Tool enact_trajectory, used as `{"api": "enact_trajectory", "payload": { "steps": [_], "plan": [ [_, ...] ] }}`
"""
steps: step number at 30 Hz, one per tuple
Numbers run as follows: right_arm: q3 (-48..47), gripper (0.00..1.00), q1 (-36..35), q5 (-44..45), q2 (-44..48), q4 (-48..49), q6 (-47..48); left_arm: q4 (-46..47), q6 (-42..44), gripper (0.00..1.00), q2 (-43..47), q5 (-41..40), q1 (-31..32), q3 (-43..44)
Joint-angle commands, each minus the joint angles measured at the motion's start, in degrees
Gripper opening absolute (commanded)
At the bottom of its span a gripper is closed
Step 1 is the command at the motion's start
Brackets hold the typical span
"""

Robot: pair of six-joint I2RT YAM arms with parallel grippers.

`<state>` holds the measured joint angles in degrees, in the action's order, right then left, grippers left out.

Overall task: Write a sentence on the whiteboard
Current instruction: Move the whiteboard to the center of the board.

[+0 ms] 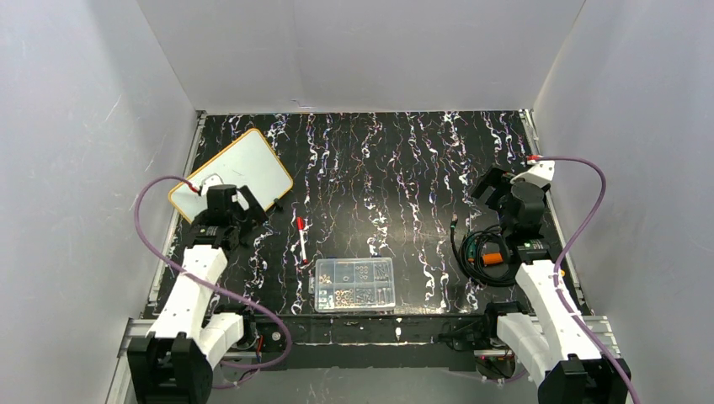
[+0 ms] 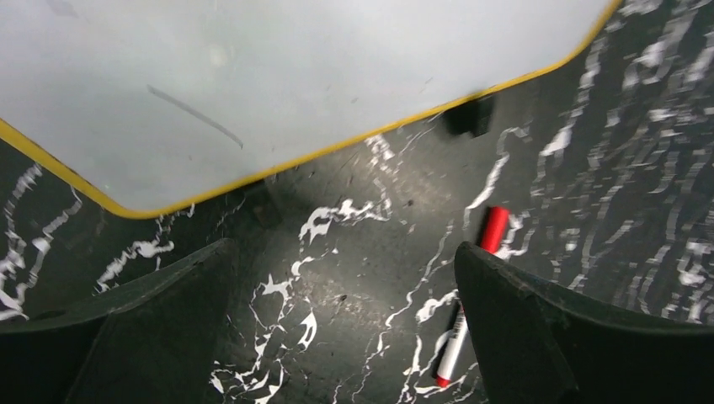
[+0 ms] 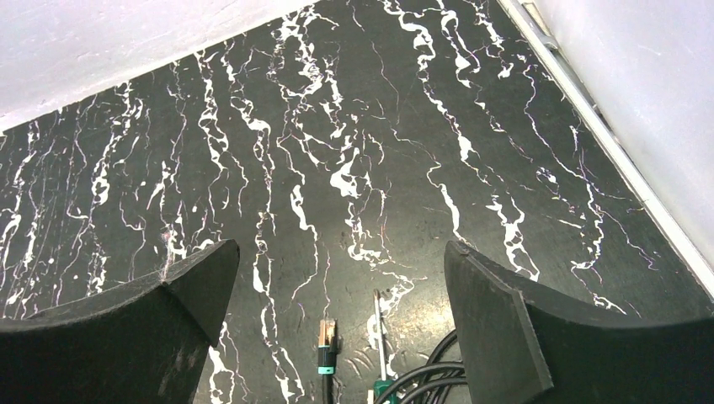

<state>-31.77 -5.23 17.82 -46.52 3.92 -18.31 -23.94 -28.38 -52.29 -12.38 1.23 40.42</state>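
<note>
Clear plastic box (image 1: pixel 317 286) of small metal parts (image 1: pixel 349 296) at six o'clock; red marker (image 1: pixel 301 240) at its ten. Whiteboard (image 1: pixel 240 164) at ten o'clock. Both jaws apart.

A robotics lab cell: white walls (image 1: pixel 362 50) enclose a black marbled table (image 1: pixel 396 177) with left arm (image 1: pixel 195 282) and right arm (image 1: pixel 549 307).
</note>
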Motion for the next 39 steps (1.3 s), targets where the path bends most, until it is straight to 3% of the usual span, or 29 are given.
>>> {"api": "enact_trajectory", "payload": {
  "steps": [1, 6, 12, 21, 25, 32, 39],
  "plan": [
    [-1.78, 1.00, 0.14, 0.21, 2.04, 0.83, -0.35, 2.99, -8.13, 0.97, -4.99, -2.35, -0.09, -5.63],
    [-0.93, 1.00, 0.14, 0.15, 2.97, 1.52, -0.59, 6.45, -10.33, 0.77, -9.11, -3.54, -0.09, -9.66],
    [-0.61, 1.00, 0.18, -0.22, 2.68, 1.71, -0.72, 6.98, -12.11, 0.65, -9.20, -8.54, -0.17, -11.12],
    [-0.67, 1.00, 0.14, -0.24, 3.10, 1.35, -0.59, 7.42, -15.44, 0.56, -14.73, -12.11, -0.20, -7.83],
    [-0.62, 1.00, 0.14, -0.15, 3.06, 1.31, -0.51, 7.15, -17.07, 0.47, -14.85, -14.10, -0.18, -7.50],
    [-0.62, 1.00, 0.15, -0.30, 2.42, 1.44, -0.46, 7.14, -17.23, 0.46, -15.57, -14.34, -0.18, -6.93],
    [-0.52, 1.00, 0.14, -0.42, 2.04, 1.61, -0.33, 6.99, -17.76, 0.39, -17.63, -14.08, -0.18, -6.16]
  ]
}}
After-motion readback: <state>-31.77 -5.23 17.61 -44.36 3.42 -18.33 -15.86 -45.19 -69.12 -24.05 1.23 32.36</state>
